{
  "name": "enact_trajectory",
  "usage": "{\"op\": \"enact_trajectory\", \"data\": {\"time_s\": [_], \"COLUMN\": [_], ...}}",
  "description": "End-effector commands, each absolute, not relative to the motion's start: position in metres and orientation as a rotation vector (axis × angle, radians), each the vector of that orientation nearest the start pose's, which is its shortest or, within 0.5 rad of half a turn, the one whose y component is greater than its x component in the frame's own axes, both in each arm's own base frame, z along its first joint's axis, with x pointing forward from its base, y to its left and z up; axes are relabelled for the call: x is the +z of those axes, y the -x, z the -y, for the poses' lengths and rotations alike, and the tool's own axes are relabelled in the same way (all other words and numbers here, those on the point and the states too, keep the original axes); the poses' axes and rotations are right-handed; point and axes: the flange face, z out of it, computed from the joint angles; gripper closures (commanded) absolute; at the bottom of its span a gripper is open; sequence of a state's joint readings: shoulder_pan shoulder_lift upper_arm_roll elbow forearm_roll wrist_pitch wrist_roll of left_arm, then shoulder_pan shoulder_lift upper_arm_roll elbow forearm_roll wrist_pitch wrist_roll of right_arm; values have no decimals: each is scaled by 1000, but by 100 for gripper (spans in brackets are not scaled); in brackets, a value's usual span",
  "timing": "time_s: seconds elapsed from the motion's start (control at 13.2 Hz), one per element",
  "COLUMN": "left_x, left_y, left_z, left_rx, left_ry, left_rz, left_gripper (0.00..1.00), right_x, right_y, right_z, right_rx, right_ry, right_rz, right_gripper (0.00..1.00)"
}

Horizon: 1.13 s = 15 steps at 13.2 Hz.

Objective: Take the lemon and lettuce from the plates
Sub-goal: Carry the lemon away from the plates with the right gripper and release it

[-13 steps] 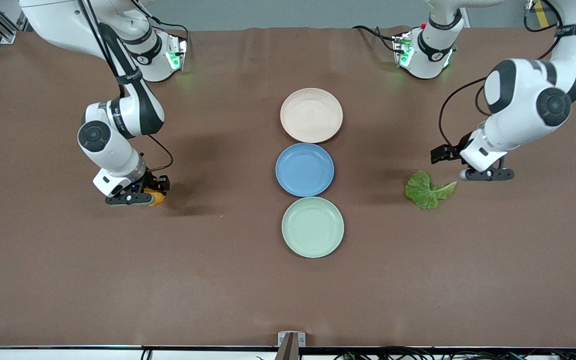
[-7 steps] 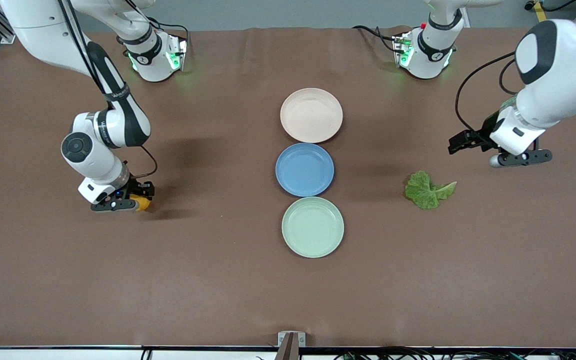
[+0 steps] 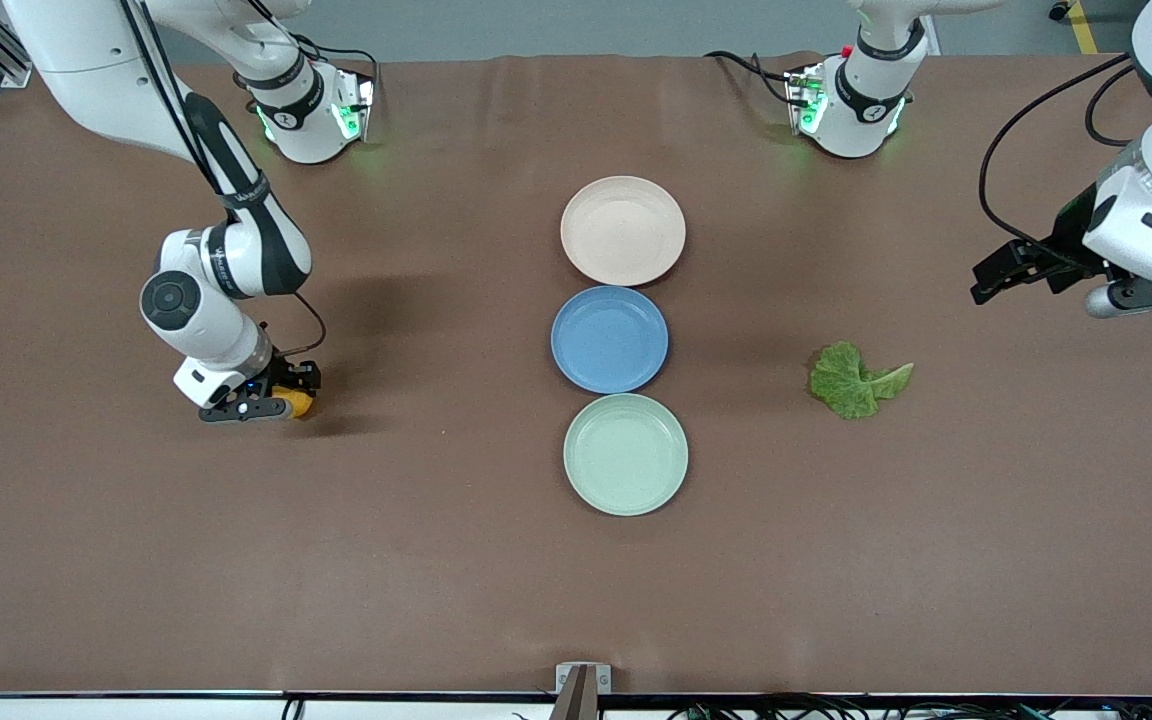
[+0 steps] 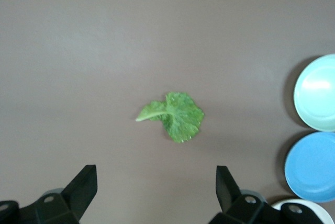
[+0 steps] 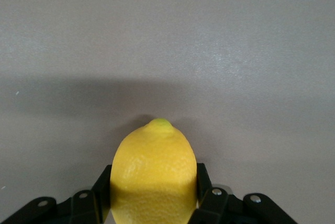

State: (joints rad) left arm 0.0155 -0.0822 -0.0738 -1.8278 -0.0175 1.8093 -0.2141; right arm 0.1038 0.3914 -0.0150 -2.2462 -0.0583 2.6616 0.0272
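The yellow lemon (image 3: 296, 403) is held in my right gripper (image 3: 271, 405), low over bare table toward the right arm's end; I cannot tell whether it touches the table. In the right wrist view the lemon (image 5: 154, 177) fills the gap between the black fingers (image 5: 205, 195). The green lettuce (image 3: 854, 380) lies flat on bare table toward the left arm's end, on no plate. My left gripper (image 3: 1151, 293) is open and empty, up in the air over the table near its edge. The left wrist view shows the lettuce (image 4: 175, 115) ahead of the gripper (image 4: 156, 179). The beige-pink plate (image 3: 623, 230) and mint plate (image 3: 625, 454) are empty.
A blue plate (image 3: 609, 339) sits between the two plates in a row at the table's middle. The mint plate (image 4: 317, 93) and blue plate (image 4: 314, 166) show at the edge of the left wrist view. Both arm bases stand along the table's edge farthest from the camera.
My left gripper has risen and drawn away from the lettuce toward the table's end. My right gripper, with the lemon, has shifted a little toward its end of the table.
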Motion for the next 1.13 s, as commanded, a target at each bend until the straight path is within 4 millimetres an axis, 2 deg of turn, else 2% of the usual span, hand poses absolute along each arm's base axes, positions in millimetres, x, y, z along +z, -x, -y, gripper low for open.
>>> {"op": "enact_trajectory", "data": {"time_s": [0.0,0.15,0.23,0.3,0.38,0.53,0.6,0.83,1.06], "left_x": [593,605,607,609,609,606,606,610,612], "left_y": [-564,-579,-582,-583,-583,-584,-584,-582,-579], "left_z": [38,43,45,46,46,43,43,45,43], "left_rx": [-156,-158,-162,-169,-169,-158,-158,-167,-164], "left_ry": [3125,3133,3135,3137,3140,3144,3146,3148,3149], "left_rz": [260,251,246,244,247,256,254,252,260], "left_gripper": [0,0,0,0,0,0,0,0,0], "right_x": [186,186,186,186,189,199,211,270,325], "right_y": [-528,-526,-526,-526,-529,-535,-541,-571,-591], "right_z": [-55,-55,-54,-54,-53,-54,-55,-51,-43], "right_rx": [-8,-3,2,4,-5,-19,-12,148,221], "right_ry": [3123,3107,3106,3107,3106,3109,3112,3126,3145], "right_rz": [180,177,174,174,169,172,170,163,163], "right_gripper": [95,94,88,52,1,0,0,0,0]}}
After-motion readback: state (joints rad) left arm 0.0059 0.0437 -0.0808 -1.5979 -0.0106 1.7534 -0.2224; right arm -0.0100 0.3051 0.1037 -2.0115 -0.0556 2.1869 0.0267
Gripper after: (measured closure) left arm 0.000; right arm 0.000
